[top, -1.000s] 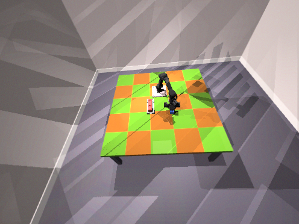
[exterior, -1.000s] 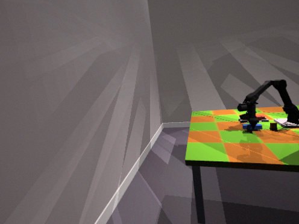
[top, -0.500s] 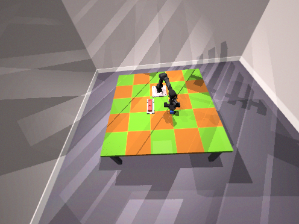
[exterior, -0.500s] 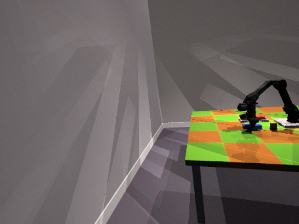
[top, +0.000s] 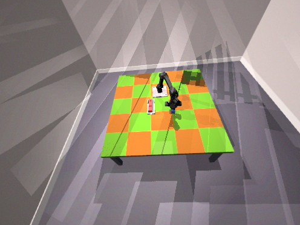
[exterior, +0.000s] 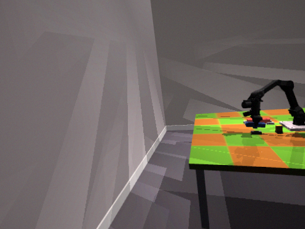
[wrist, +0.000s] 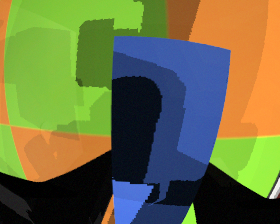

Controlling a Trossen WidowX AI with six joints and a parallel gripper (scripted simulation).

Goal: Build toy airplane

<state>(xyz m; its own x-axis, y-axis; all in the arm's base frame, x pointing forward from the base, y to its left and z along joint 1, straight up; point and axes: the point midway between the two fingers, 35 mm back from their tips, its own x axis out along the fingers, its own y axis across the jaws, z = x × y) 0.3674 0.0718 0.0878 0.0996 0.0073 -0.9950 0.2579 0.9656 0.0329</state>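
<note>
The red fuselage [top: 150,106] [exterior: 265,119] lies in the white cradle [top: 153,106], left of my gripper in the top view; whether it is fully flat is too small to tell. My gripper [top: 172,108] [exterior: 255,123] [wrist: 156,156] is shut on the blue wing [top: 172,111] [exterior: 261,124] [wrist: 207,95]. In the exterior view the wing is level and a little above the table. In the wrist view its long body runs between the two dark fingers; its tab cannot be made out. A small dark and orange block [exterior: 278,129], probably the tail fin, stands on the table between the wing and the arm's base.
The checkered green and orange table [top: 163,141] [exterior: 209,154] carries the arm's white base plate [top: 155,95] [exterior: 287,125] behind the cradle. A small flat dark patch [exterior: 256,132] shows below the wing; whether it is a shadow or a thing is unclear.
</note>
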